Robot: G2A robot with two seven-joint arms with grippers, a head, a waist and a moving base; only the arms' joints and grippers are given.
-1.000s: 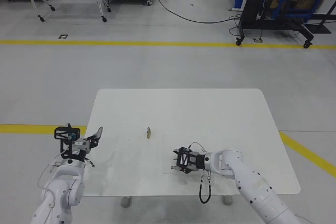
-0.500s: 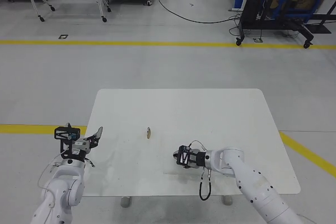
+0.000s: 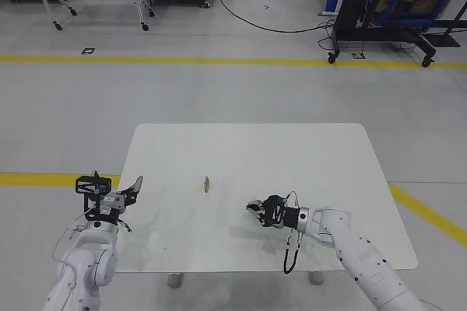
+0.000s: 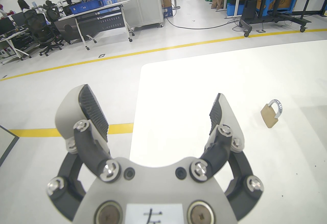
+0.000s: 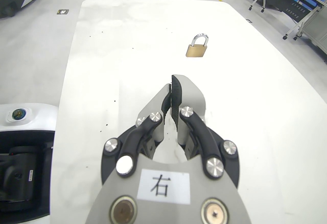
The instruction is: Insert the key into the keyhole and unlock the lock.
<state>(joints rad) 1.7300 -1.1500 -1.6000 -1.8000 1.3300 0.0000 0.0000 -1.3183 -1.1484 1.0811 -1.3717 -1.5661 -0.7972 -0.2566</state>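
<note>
The right gripper (image 5: pixel 171 82), pinched closed on a key or nothing (cannot tell), hangs near the padlock (image 5: pixel 196 50). The approach step seems in hand, with the left gripper going to the padlock next.

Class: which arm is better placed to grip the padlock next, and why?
Probably left: the left gripper is open and faces the padlock, while the right gripper is shut, so it would have to open first.

A white bench (image 3: pixel 319 163) with rounded corners carries a brass lock (image 3: pixel 206 184). The lock sits left of the bench's centre, about midway between the far and near edges. It appears to stand on its base with its silver shackle (image 5: pixel 201 37) uppermost. A few small dark specks (image 5: pixel 114 101) dot the surface.
</note>
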